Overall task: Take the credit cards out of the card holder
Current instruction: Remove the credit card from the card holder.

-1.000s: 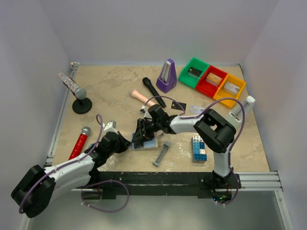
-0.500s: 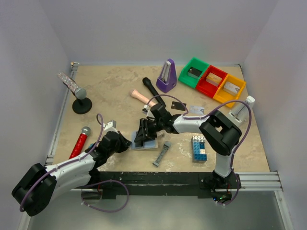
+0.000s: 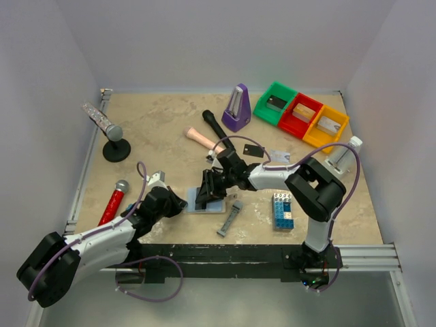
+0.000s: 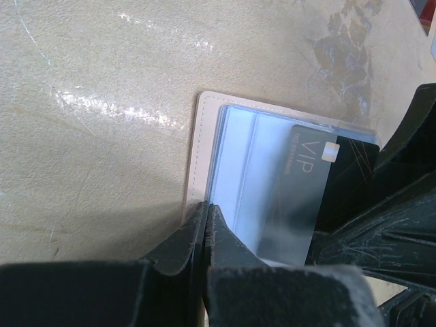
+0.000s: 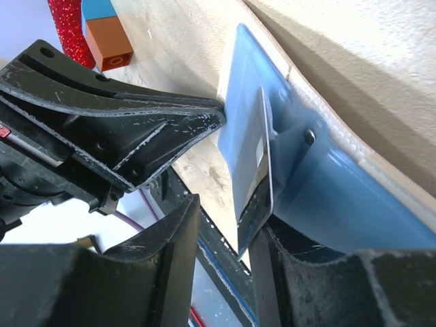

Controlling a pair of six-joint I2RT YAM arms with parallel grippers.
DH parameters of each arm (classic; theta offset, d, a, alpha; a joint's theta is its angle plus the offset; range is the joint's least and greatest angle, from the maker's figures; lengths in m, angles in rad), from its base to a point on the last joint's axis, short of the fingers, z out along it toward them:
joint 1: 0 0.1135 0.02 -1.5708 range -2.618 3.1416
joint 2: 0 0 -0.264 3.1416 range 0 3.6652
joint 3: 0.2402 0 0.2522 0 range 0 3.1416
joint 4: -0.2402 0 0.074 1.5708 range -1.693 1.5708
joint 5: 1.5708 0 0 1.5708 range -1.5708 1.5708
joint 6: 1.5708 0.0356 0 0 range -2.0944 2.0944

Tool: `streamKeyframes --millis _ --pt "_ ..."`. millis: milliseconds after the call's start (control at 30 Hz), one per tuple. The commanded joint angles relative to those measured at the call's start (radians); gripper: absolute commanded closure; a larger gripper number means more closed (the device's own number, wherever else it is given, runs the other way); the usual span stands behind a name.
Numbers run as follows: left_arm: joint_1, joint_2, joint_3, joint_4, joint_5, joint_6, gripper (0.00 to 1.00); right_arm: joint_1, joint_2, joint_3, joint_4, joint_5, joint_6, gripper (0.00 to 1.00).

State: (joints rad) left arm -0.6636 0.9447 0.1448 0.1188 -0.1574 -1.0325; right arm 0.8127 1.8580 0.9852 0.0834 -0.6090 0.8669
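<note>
The light-blue card holder (image 3: 212, 204) lies open on the table near the front edge. My left gripper (image 3: 178, 203) is shut, and its tips (image 4: 206, 208) press on the holder's pale left edging (image 4: 202, 136). A dark VIP credit card (image 4: 306, 178) sticks partly out of a pocket. My right gripper (image 3: 208, 191) is open over the holder. That card's edge (image 5: 262, 170) stands between its jaws, against the right finger (image 5: 300, 272) and apart from the left finger. A black credit card (image 3: 252, 150) and a greyish one (image 3: 279, 156) lie loose on the table behind.
A grey bar (image 3: 230, 218) and a blue-and-white brick stack (image 3: 283, 210) lie right of the holder. Behind are a pink handle (image 3: 201, 137), black microphone (image 3: 218, 129), purple metronome (image 3: 236, 107) and green, red and yellow bins (image 3: 300, 114). A red glitter microphone (image 3: 114, 202) lies left.
My right gripper has shifted slightly right over the holder and its jaws have narrowed a little around the card. The left gripper has stayed put, shut.
</note>
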Motion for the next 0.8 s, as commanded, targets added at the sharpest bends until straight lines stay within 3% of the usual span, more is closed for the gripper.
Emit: streamKeyframes --millis 0,500,767 --pt "-0.004 0.006 -0.013 -0.100 -0.031 0.006 1.00 -0.013 -0.059 -0.011 -0.004 0.028 -0.026 0.63" --pt "-0.004 -0.010 -0.013 -0.116 -0.036 0.003 1.00 -0.038 -0.079 -0.046 0.001 0.043 -0.023 0.76" --pt "-0.004 -0.049 -0.013 -0.160 -0.042 -0.003 1.00 -0.053 -0.088 -0.060 -0.025 0.078 -0.032 0.92"
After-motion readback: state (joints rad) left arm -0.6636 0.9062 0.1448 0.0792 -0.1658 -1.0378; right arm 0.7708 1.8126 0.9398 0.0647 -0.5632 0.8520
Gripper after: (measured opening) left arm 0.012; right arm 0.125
